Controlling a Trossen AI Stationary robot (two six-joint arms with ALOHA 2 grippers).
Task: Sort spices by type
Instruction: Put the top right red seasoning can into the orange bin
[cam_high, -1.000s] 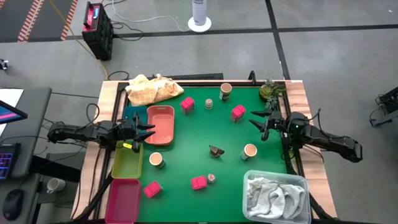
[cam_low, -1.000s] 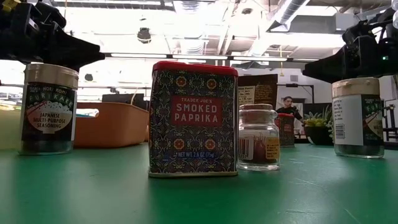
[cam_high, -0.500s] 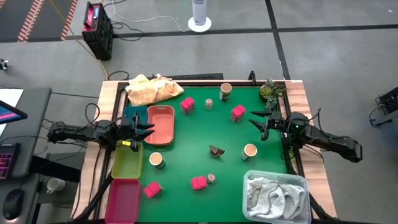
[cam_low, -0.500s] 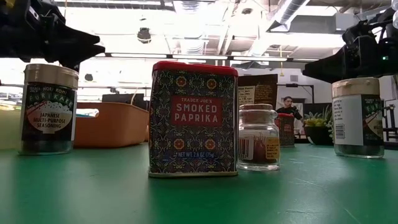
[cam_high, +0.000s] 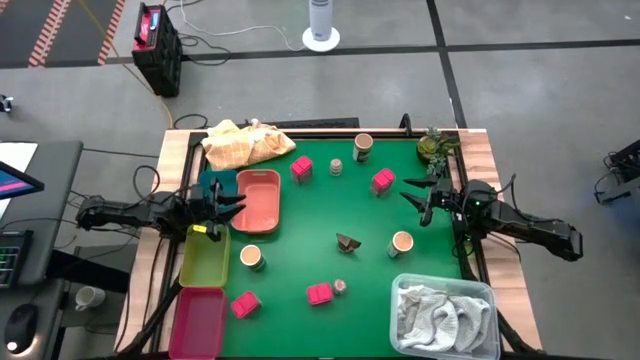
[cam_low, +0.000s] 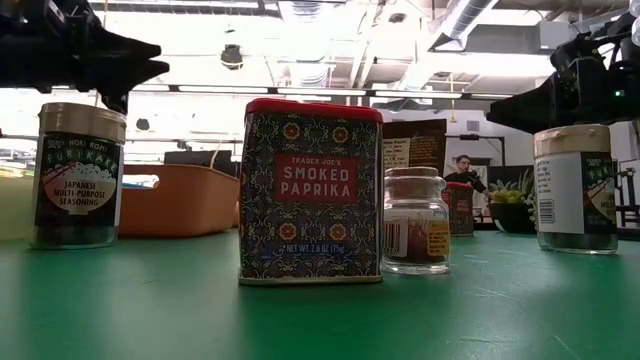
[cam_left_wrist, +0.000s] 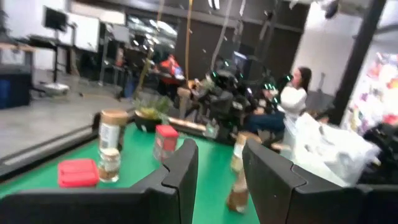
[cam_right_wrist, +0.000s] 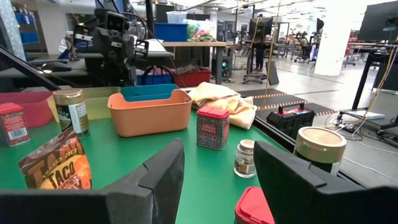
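Low down, a jar (cam_low: 78, 175) reads "Japanese Multi-Purpose Seasoning", a red-lidded tin (cam_low: 311, 193) "Trader Joe's Smoked Paprika"; a small glass jar (cam_low: 415, 220) stands just beside it. Spices lie scattered across the green mat (cam_high: 300, 225). Over the salmon tray (cam_high: 257, 200) the left gripper (cam_high: 232, 205) hangs empty, fingers parted; the right gripper (cam_high: 412, 196), also parted, holds nothing.

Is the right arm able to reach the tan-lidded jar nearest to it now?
Probably yes. The right end effector is open and empty, and the tan-lidded jar stands just beside it on bare green mat, with nothing between them.
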